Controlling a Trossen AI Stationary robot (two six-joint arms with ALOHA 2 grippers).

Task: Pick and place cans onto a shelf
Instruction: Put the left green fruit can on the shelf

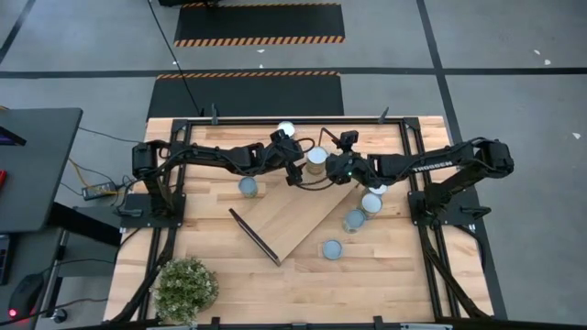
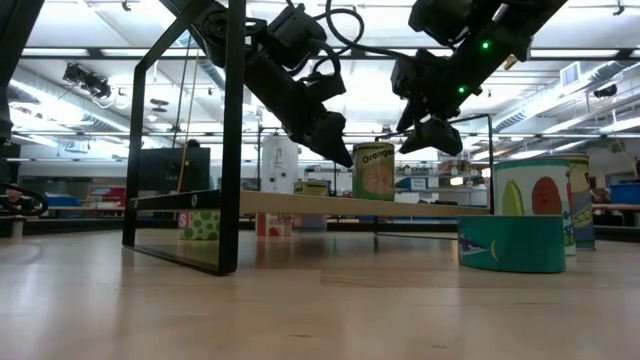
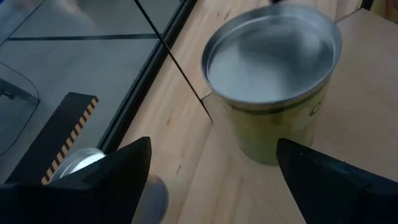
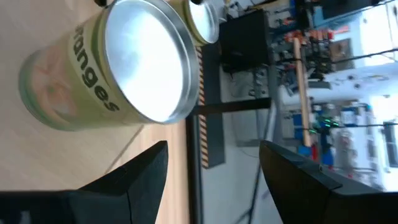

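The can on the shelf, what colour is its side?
Yellow-green, with "Oranges" lettering on the can; the low view shows it best.

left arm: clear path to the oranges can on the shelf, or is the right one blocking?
Probably yes. The left gripper hangs just beside the oranges can on the shelf, jaws open, nothing between them. The right gripper hovers close on the can's other side, so crowding is the only risk.

Green-sided can (image 3: 273, 74) upright at the corner of the pale shelf board (image 3: 367, 87), silvery top showing. Left gripper (image 3: 214, 177) fingers spread wide, short of it. Second can (image 3: 84, 163) at 8 o'clock, partly hidden.
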